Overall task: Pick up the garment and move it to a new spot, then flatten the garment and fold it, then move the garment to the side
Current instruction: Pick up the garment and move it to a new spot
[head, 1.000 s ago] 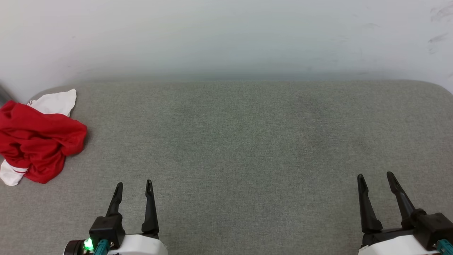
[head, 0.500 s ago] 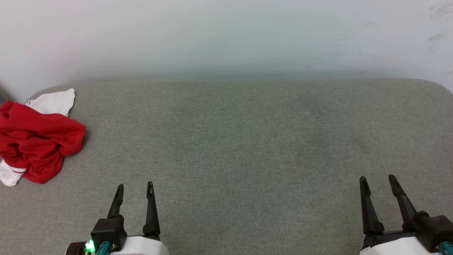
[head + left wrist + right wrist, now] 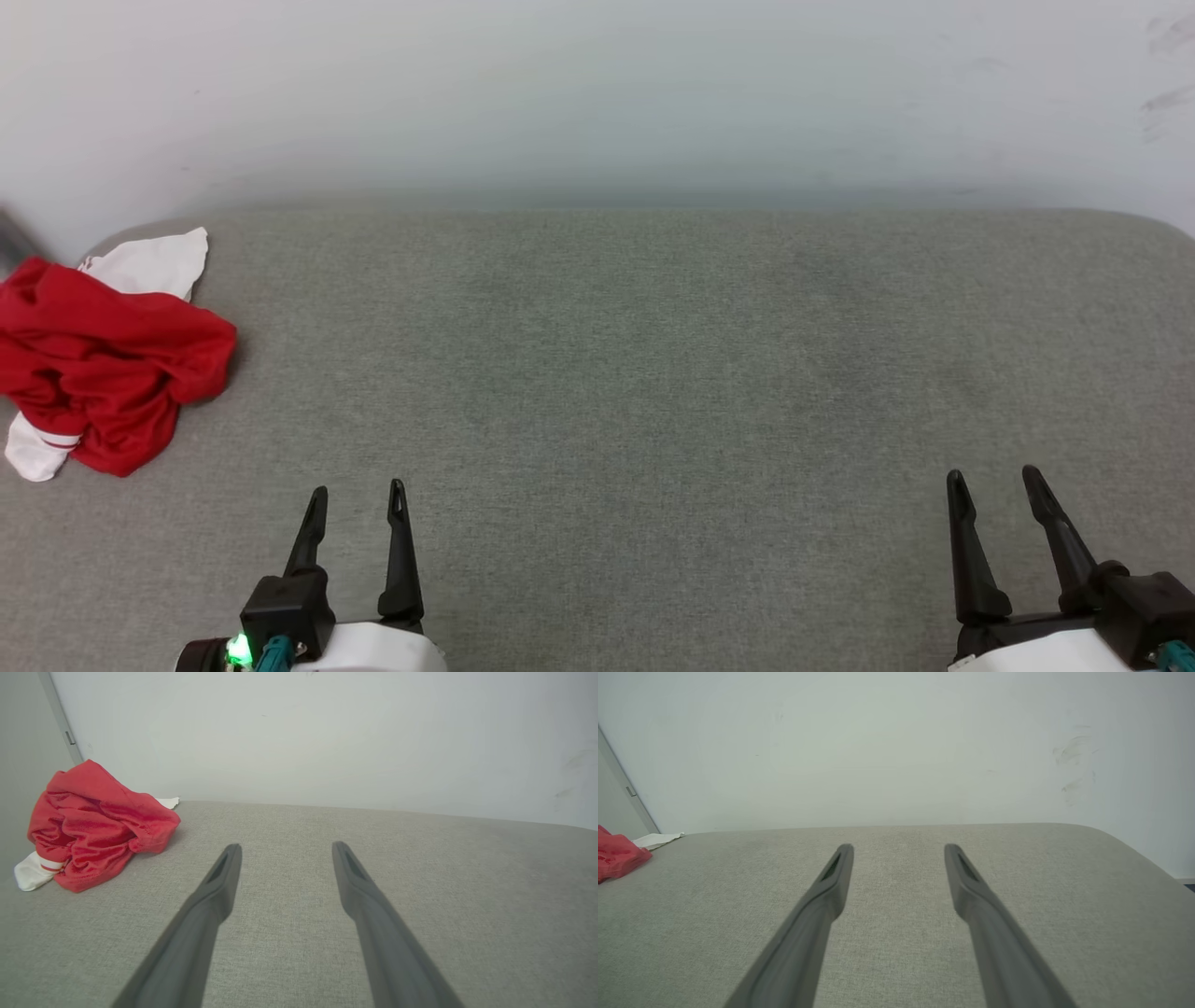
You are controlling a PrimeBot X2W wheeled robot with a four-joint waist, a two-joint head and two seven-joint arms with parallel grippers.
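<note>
Lying bunched at the far left of the grey fabric-covered counter (image 3: 653, 373), the garment (image 3: 112, 359) is a crumpled red heap, and neither tool touches it. Its long axis runs from the wall side toward me, leaning a little leftward as it comes. The far white sleeve (image 3: 154, 261) points away toward the pale wall (image 3: 597, 93). The near white sleeve (image 3: 37, 453), with its red stripe, points toward my near left. My left tool (image 3: 358, 487) sits at the near edge, right of the garment and well apart from it. Its two dark fingers are spread wide, hold nothing and are aimed at the wall. Far to the right, my right tool (image 3: 991, 472) stands likewise, its fingers parted and empty over the bare counter.
</note>
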